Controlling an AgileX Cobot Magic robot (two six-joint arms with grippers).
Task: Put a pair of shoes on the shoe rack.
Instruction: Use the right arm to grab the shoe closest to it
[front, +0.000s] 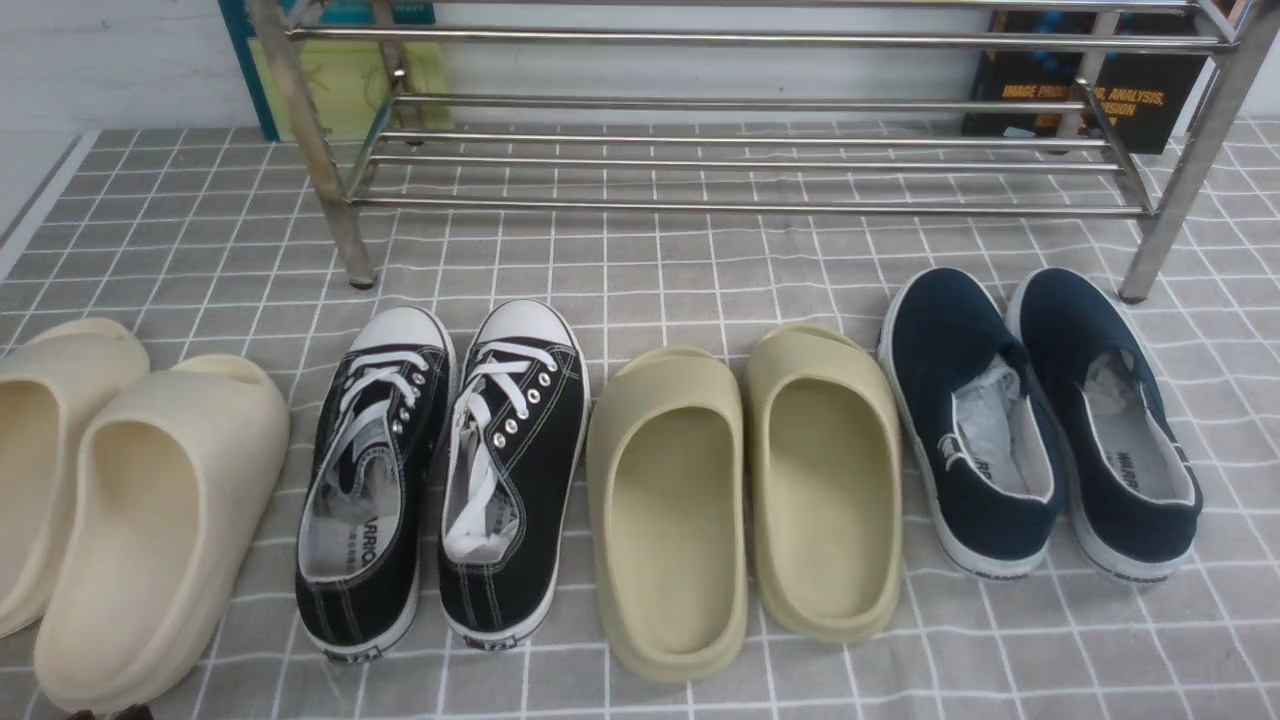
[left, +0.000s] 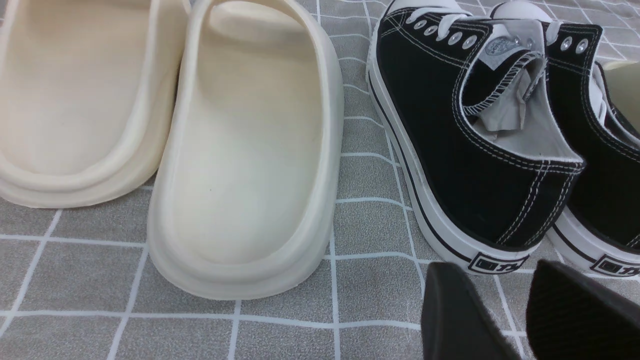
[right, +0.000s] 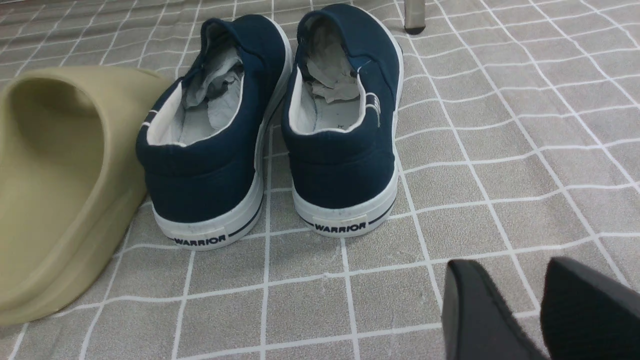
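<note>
The navy slip-on sneakers (front: 950, 350) stand together at the bench's (front: 700, 270) right, before the shoe rack (front: 740, 205). Your right hand (right: 515, 272) and left hand (left: 495, 270) look parted, empty; pinch one heel collar squarely.

We count eight shoes in four pairs: two navy slip-on sneakers (front: 950, 340), two black lace-up sneakers (front: 545, 420), two olive foam slides (front: 665, 520) and two cream foam slides (front: 160, 500). We also count one silver shoe rack (front: 750, 207) and two books (front: 1160, 70).
</note>
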